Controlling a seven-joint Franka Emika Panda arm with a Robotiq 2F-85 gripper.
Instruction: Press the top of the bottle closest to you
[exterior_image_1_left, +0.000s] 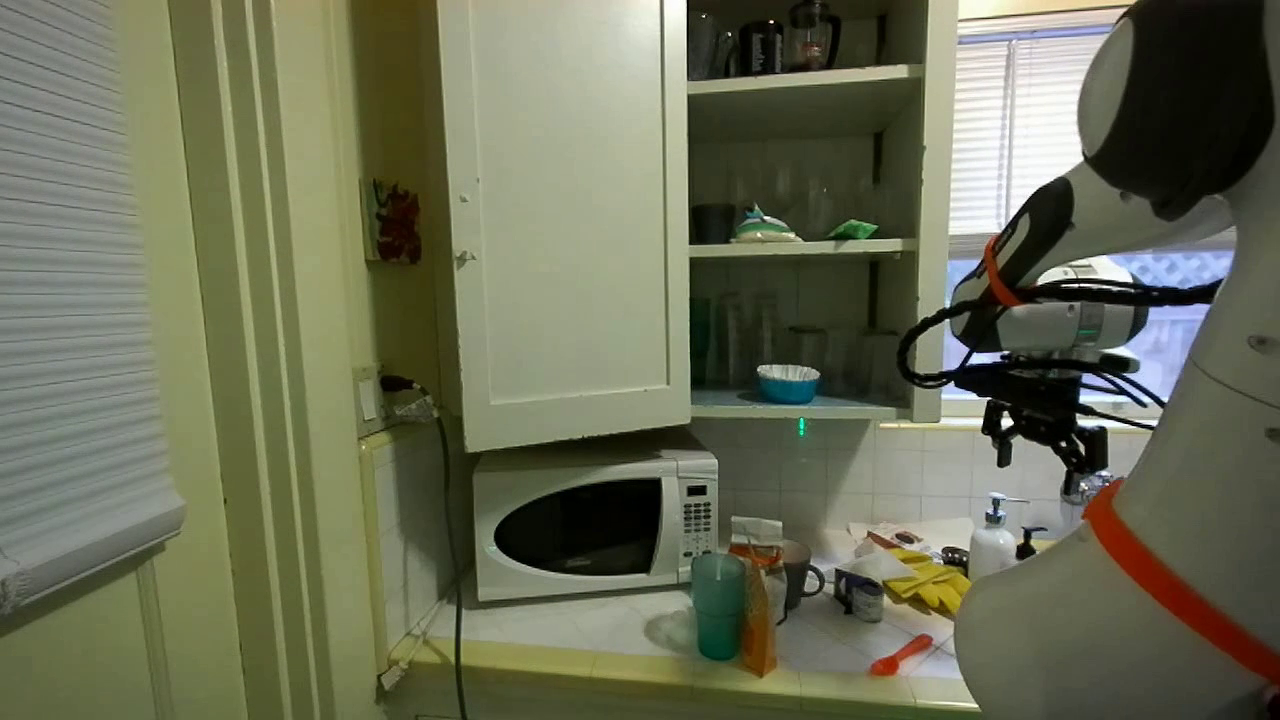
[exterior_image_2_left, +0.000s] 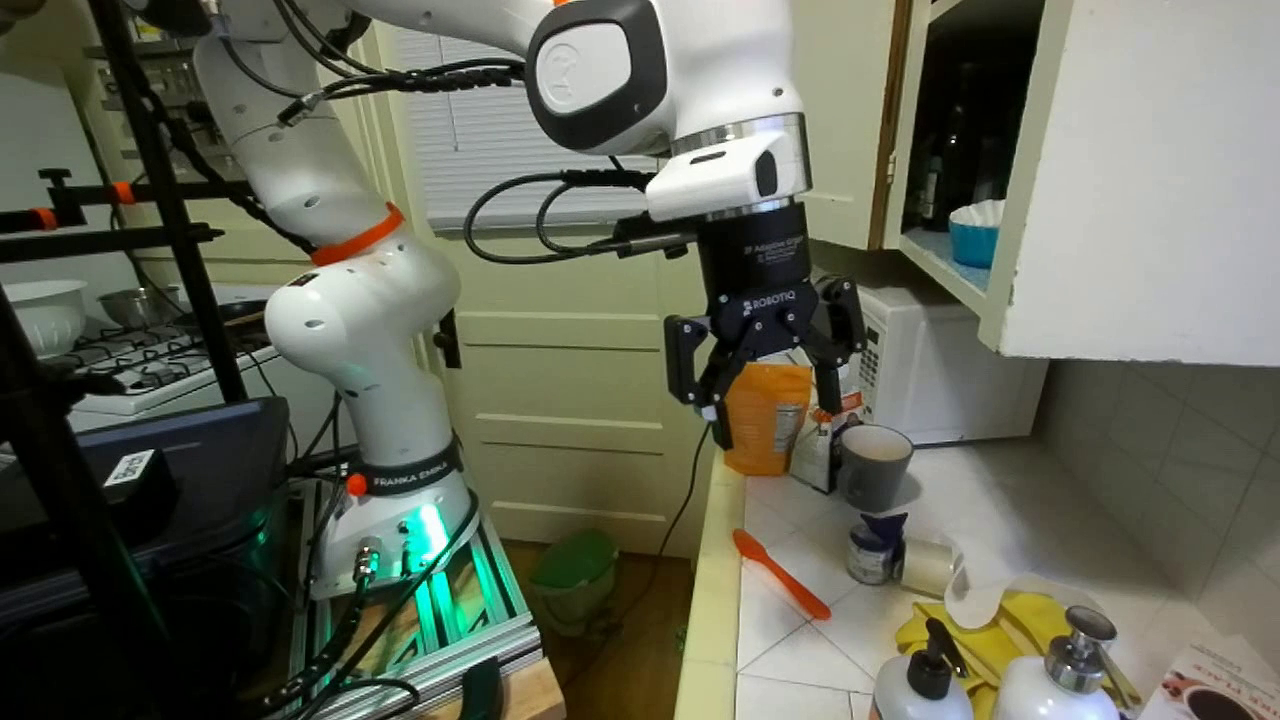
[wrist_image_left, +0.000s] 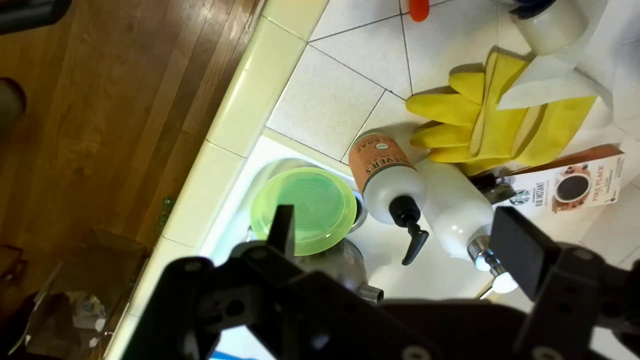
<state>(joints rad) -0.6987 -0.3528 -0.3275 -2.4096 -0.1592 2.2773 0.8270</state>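
A soap bottle (wrist_image_left: 392, 185) with an orange label and a black pump top stands by the sink edge in the wrist view. A white bottle (wrist_image_left: 452, 210) with a silver pump top stands close beside it. In an exterior view the black-pump bottle (exterior_image_2_left: 922, 690) and the white bottle (exterior_image_2_left: 1055, 690) are cut off at the bottom. In an exterior view the white bottle (exterior_image_1_left: 992, 550) partly shows, with the black pump (exterior_image_1_left: 1030, 543) behind it. My gripper (wrist_image_left: 400, 225) is open and empty, well above the counter. It also shows open in both exterior views (exterior_image_1_left: 1040, 470) (exterior_image_2_left: 776, 422).
Yellow gloves (wrist_image_left: 500, 112), a coffee box (wrist_image_left: 565, 185) and an orange spoon (exterior_image_2_left: 782, 575) lie near the bottles. The sink (wrist_image_left: 400, 275) holds a green bowl (wrist_image_left: 305, 210) and metal ware. A grey mug (exterior_image_2_left: 875, 468) and microwave (exterior_image_1_left: 595, 520) stand farther along, under an open cabinet door (exterior_image_1_left: 570, 220).
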